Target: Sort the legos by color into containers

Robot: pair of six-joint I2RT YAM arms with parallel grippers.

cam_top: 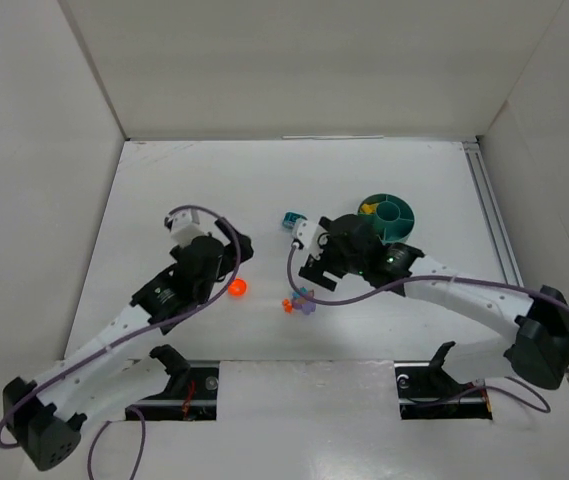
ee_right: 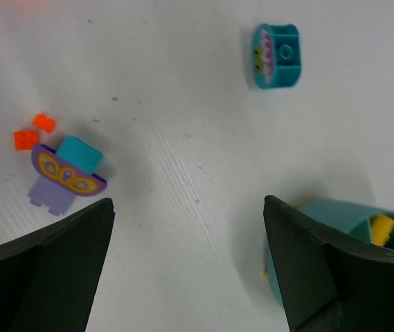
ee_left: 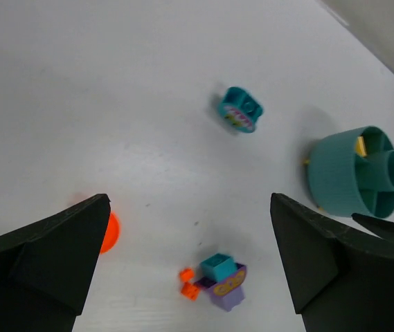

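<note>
R gripper (ee_right: 188, 204) spread wide, nothing between fingers. L gripper (ee_left: 190, 204) likewise spread, empty. From R wrist cam: purple brick (ee_right: 61, 181) w/ teal cube (ee_right: 79, 153) on top lies just outside the view-left finger, two orange bits (ee_right: 34, 131) close beside it. Teal rounded brick (ee_right: 278, 57) well ahead, a bit right. Teal bowl (ee_right: 335, 214) sits by the view-right finger, yellow piece (ee_right: 382, 227) in one compartment. From L wrist cam: orange round piece (ee_left: 110, 232) peeks from behind the view-left finger, half hidden. Step prob. = R gripper going for next brick. To do it well: shift over the cluster, centre fingers on one piece only, come down square, close on flat sides. Cube & purple may lift as one, so expect to split them. Keep L gripper off the orange piece meanwhile. Hard to make out: bowl mostly behind finger in R wrist cam, most compartments unreadable. Can't say if cube is snapped on or just resting. Top cam too small for brick detail.
</note>
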